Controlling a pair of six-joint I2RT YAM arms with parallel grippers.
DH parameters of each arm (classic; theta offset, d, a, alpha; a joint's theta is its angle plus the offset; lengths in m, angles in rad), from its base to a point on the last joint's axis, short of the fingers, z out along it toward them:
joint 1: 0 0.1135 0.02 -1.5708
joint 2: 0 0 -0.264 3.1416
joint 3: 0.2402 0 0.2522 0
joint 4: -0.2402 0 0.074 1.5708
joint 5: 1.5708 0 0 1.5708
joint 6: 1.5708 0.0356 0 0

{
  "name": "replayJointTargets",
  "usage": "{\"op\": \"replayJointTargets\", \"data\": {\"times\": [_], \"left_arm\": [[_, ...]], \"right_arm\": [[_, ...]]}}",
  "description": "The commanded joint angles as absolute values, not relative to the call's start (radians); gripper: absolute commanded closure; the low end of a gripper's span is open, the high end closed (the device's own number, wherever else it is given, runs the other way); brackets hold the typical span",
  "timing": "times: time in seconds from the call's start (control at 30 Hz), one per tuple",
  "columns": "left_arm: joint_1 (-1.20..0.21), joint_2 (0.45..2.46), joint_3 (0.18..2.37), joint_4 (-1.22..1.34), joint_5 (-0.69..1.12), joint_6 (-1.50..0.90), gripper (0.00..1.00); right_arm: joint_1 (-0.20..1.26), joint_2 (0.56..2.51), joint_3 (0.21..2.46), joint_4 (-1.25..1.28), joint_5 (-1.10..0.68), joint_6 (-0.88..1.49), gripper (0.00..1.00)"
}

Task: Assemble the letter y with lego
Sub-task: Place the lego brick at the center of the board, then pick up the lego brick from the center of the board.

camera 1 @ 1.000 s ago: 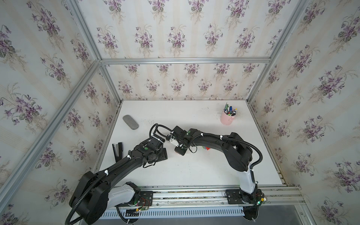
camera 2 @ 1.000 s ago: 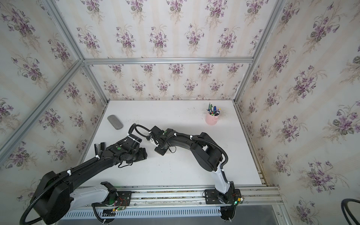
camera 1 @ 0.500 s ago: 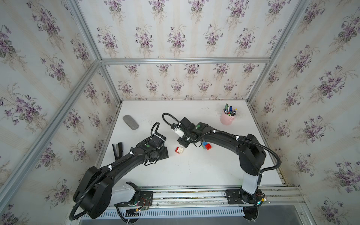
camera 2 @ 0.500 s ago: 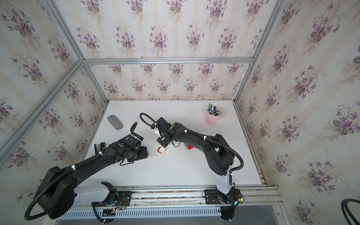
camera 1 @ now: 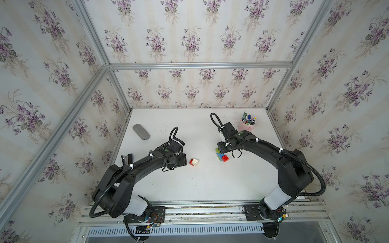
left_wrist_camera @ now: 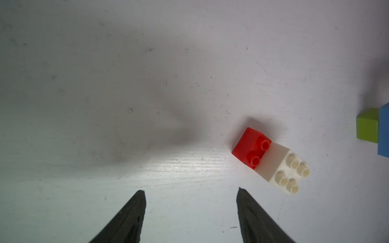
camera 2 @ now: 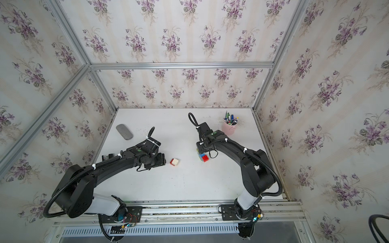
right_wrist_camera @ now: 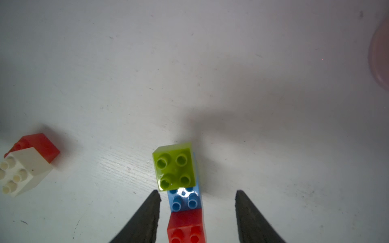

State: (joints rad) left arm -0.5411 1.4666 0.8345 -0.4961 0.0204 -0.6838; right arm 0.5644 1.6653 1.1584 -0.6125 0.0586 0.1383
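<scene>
The white surface (camera 1: 200, 185) is being worked by two arms. The left pincer (left_wrist_camera: 190, 190) is being held apart, nothing between its tips. The right pincer (right_wrist_camera: 196, 192) is being held apart above the unfinished letter y (camera 1: 220, 156), unclamped. Its green brick (right_wrist_camera: 174, 166), blue brick (right_wrist_camera: 185, 199) and red brick (right_wrist_camera: 186, 227) are being kept in a row mid-surface. A red-and-white pair (left_wrist_camera: 271, 160) is being left between the pincers.

Two red bricks (right_wrist_camera: 40, 145) (right_wrist_camera: 186, 227), one white brick (right_wrist_camera: 25, 168), one blue brick (right_wrist_camera: 185, 199), one green brick (right_wrist_camera: 174, 166) seen, one pen cup (camera 1: 246, 127)
</scene>
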Motion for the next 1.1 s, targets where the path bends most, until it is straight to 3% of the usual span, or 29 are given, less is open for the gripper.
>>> {"op": "replayJointTargets", "data": {"times": [0.0,0.43,0.73,1.07], "left_arm": [[-0.54,1.487,0.851,-0.481,0.025,-0.67,0.3],[-0.54,1.572,0.907,-0.472,0.019,-0.652,0.3],[-0.538,1.624,0.922,-0.466,-0.007,-0.666,0.31],[-0.545,1.713,0.961,-0.461,0.019,-0.666,0.43]], "right_arm": [[0.561,1.697,1.138,-0.585,0.034,0.165,0.41],[0.561,1.773,1.109,-0.546,-0.004,0.165,0.47],[0.561,1.8,1.123,-0.552,-0.032,0.161,0.68],[0.561,1.747,1.125,-0.548,-0.061,0.175,0.68]]}}
